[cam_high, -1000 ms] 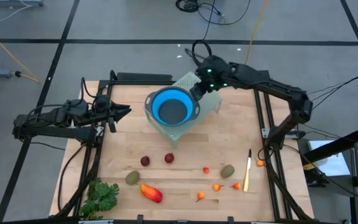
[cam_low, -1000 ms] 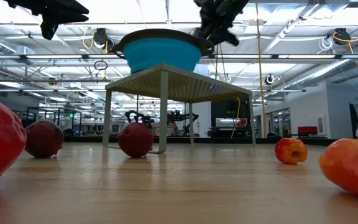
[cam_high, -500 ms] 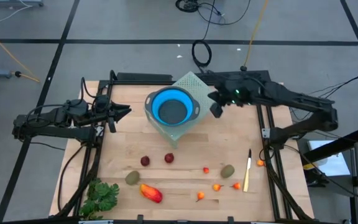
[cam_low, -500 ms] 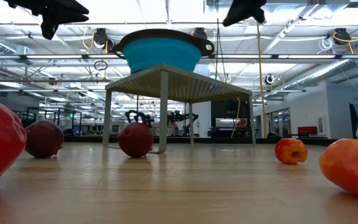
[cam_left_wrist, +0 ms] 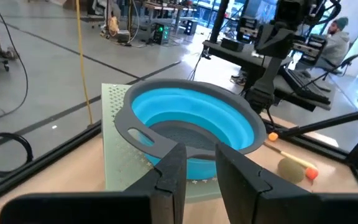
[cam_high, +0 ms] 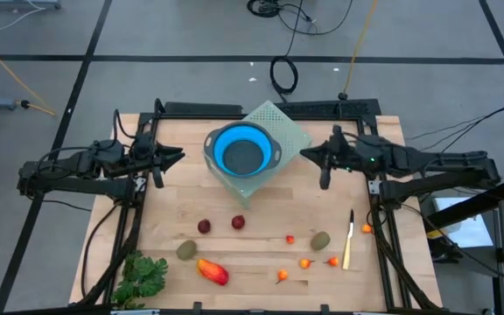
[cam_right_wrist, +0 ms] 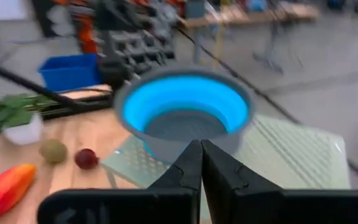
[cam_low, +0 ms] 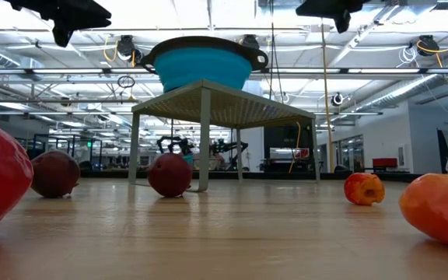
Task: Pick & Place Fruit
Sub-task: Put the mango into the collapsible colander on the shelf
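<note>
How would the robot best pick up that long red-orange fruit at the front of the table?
Probably across the middle of the long red-orange piece, coming straight down from above. It lies flat and slanted on the table, so the fingers should span its narrow width, not its length. Nothing touches it; the green bunch lies apart, to one side.

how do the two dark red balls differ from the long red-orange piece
The dark red balls are round, small and deep maroon; the long red-orange piece is elongated, larger and brighter. The balls lie nearer the blue bowl. All rest on the table.
</note>
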Tool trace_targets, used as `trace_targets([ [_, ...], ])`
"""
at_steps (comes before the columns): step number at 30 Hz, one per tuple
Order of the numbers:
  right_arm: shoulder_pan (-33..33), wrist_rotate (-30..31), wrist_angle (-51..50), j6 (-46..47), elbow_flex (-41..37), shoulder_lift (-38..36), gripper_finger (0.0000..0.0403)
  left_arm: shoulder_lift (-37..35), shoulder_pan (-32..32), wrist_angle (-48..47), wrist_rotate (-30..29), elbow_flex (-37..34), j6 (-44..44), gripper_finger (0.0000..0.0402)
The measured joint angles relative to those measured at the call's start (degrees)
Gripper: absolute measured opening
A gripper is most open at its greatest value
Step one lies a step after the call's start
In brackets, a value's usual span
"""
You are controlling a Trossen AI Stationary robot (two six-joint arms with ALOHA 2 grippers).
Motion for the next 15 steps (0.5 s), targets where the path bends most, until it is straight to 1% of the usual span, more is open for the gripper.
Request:
trace_targets([
  [3,0.5,-4.7,6.6,-8.6,-4.2,-2.8,0.0001,0.0,0.0,0.0,0.0,0.0,0.8,0.0088],
  [5,0.8,-6.9,9.2,-13.1,-6.4,-4.4,0.0001,0.0,0.0,0.0,0.0,0.0,0.8,0.0088],
  [7,0.9,-7.2,10.6,-15.9,-8.2,-5.6,0.0001,0.0,0.0,0.0,0.1,0.0,0.6,0.0088],
  [12,0.9,-6.8,11.0,-16.4,-11.7,-7.2,0.0001,0.5,0.0,0.1,2.4,0.0,0.9,0.0088],
  [15,0.9,-4.6,11.9,-15.2,-14.1,-7.4,0.0001,1.8,0.0,0.2,4.3,0.0,0.9,0.0088],
])
